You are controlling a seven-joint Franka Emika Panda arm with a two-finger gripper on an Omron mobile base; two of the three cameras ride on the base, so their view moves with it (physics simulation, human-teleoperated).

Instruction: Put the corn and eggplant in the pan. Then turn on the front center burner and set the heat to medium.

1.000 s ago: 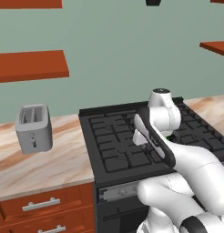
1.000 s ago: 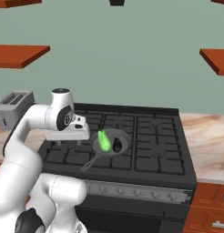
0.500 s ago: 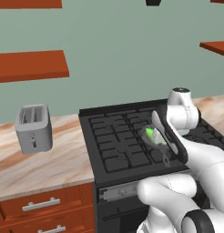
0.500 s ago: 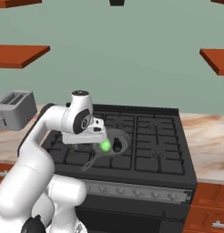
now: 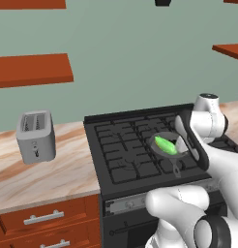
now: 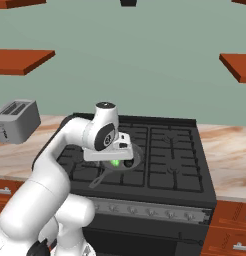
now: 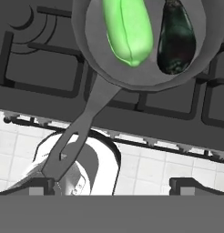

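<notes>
On the marble counter [image 5: 53,179] at the far left stands a grey toaster [image 5: 36,137], well apart from the black stove [image 5: 126,155]. Moving right across the grate, the pan [image 5: 165,149] sits on the front center burner [image 6: 120,172], its short handle [image 7: 79,132] running out toward the stove's front edge, toward 7 o'clock in the hand view. Inside the pan lies the bright green corn [image 7: 127,29], and just beside it, at its 3 o'clock in the hand view, the dark eggplant [image 7: 176,38]; whether the two touch cannot be told. In the right base view the corn shows as a small green patch under the hand. The gripper [image 7: 111,185] hangs above the pan's near rim and handle, its jaws spread wide with nothing between them; one dark fingertip [image 7: 38,185] rises at 7 o'clock and the other at 5 o'clock of the hand view. Below the grate runs a row of knobs [image 6: 145,212] along the front panel.
</notes>
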